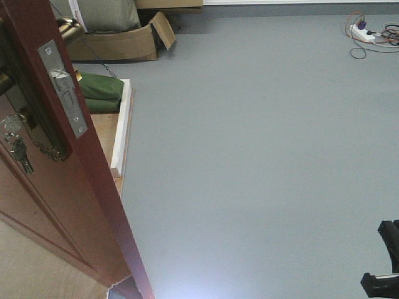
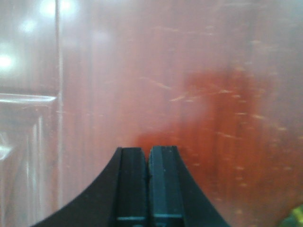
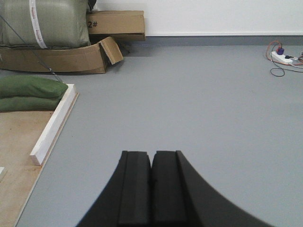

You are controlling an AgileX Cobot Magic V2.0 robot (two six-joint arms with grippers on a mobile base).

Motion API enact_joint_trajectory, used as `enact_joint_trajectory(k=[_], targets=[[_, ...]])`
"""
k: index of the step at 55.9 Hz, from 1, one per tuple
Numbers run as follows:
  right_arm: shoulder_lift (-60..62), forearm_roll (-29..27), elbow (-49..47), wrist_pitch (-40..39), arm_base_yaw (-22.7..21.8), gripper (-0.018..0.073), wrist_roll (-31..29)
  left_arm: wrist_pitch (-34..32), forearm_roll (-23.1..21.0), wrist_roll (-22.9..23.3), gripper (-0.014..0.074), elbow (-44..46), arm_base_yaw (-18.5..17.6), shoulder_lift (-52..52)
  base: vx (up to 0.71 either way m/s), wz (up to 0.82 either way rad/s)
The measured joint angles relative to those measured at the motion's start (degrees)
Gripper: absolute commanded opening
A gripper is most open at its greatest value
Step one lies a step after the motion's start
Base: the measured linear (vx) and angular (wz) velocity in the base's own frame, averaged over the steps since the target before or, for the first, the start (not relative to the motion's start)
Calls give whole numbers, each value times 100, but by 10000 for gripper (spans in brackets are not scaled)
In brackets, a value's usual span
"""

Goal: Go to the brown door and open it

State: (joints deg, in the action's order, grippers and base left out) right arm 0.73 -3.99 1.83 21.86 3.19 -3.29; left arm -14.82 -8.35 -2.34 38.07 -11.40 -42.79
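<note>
Left wrist view: the left jaws are pressed together, close to the door (image 2: 189, 71). The right jaws are pressed together too, above the floor (image 3: 199, 104).

a cardboard box (image 3: 118, 22) bears the marking "2#".

High gloss is being shown by the brown door (image 2: 213, 94), its reddish wood being marked by fine pale scratches. Brushed silver metal is being seen on the latch plate (image 1: 62, 90), and polished brass on the lever handle (image 1: 70, 28). The floor (image 1: 262, 162) is being shown as matt, smooth grey, the cardboard box (image 3: 61, 59) as dull and creased.
</note>
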Motion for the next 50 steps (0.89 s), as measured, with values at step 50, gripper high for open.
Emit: enact_joint_trajectory(k=[50], targets=[[0,0,0,0,0,0,0,7,0,0,-3,0,-1,0,14,-8]])
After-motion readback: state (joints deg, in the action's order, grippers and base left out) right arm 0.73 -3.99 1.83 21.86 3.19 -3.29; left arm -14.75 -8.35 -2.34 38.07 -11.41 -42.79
